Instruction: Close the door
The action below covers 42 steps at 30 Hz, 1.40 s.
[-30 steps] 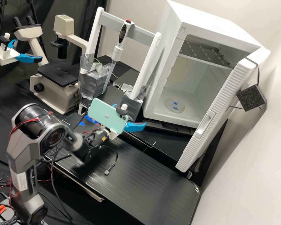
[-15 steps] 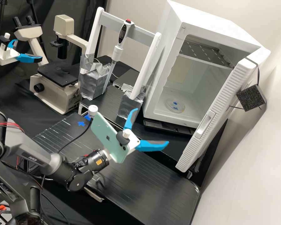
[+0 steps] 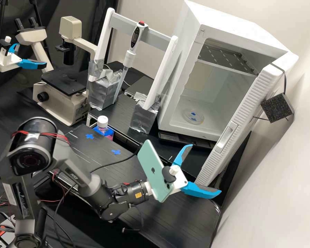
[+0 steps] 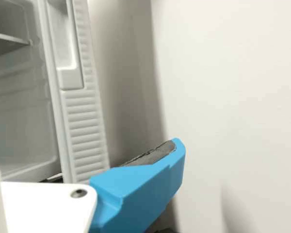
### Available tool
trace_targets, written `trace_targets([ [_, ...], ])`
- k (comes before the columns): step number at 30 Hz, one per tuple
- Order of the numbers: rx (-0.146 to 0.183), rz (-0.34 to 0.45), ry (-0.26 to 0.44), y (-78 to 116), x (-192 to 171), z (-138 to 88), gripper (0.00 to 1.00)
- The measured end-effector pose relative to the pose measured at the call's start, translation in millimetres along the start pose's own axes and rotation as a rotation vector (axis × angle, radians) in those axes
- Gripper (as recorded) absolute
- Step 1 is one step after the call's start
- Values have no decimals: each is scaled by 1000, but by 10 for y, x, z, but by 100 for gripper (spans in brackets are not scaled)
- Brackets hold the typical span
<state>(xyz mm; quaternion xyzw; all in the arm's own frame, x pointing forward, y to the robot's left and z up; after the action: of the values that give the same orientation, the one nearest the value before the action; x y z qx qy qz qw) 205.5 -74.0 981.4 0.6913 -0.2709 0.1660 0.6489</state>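
Observation:
My gripper (image 3: 205, 169) stands open at the lower end of the incubator door (image 3: 243, 113), with nothing held. One blue finger covers the door's bottom corner from the high view; whether they touch I cannot tell. The white incubator (image 3: 227, 20) has its door swung wide, out beside the wall. In the wrist view, my gripper (image 4: 85, 148) has one blue finger large in front of the wall, to the side of the door's ribbed edge (image 4: 85, 126). The recessed handle (image 3: 225, 137) sits midway along that edge.
A round dish (image 3: 193, 116) lies inside the incubator. The wall (image 3: 275, 179) rises close behind the door, near a black square block (image 3: 277, 107). A pipette (image 3: 129, 57) hangs on a white frame, by a microscope (image 3: 63, 82). A capped bottle (image 3: 102, 121) stands behind the arm.
My gripper has moved right, from in front of the taped frame foot to the door's lower end. The bottle and blue marks behind it have come into sight. The door has not moved.

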Motion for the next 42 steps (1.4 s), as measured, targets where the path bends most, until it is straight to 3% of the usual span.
trace_targets([
  [5, -55, -13, 7, -122, 197, 38, 100],
  [7, -60, -25, 11, -169, 267, 62, 100],
  [18, -39, -62, 48, -308, 472, 65, 100],
  [27, 26, -94, 70, -335, 477, 31, 100],
  [29, 27, -97, 69, -337, 450, 16, 100],
  [42, 45, -159, 115, -429, 98, -329, 100],
])
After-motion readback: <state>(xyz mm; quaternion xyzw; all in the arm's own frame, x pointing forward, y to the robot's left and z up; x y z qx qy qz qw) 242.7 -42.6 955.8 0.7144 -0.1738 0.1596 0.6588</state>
